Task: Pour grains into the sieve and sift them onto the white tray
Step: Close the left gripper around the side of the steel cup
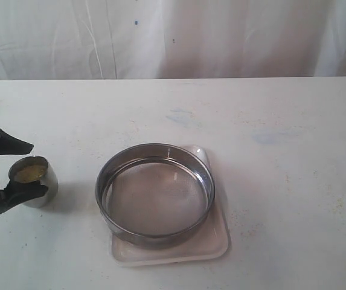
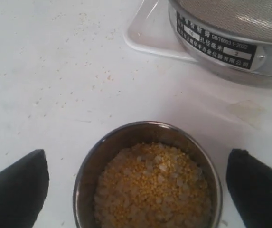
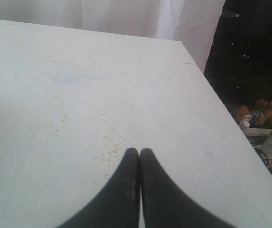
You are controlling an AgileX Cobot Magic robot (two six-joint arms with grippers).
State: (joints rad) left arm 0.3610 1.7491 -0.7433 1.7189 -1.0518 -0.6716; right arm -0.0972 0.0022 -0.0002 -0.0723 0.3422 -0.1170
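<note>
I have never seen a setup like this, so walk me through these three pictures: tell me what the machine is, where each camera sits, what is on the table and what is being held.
This is a robot with two arms, each ending in a two-fingered gripper. One picture comes from a camera off the arms, looking over the whole table. The other two come from cameras on the wrists, looking out past the fingertips.

On the table a wide steel sieve rests on a white tray. To its left stands a small steel cup filled with yellow grains.

The left gripper is open, its black fingers on either side of the cup, not yet squeezing it. The right gripper is shut on nothing and hangs over a bare part of the table strewn with a few spilled grains. So nothing is held at this moment.
</note>
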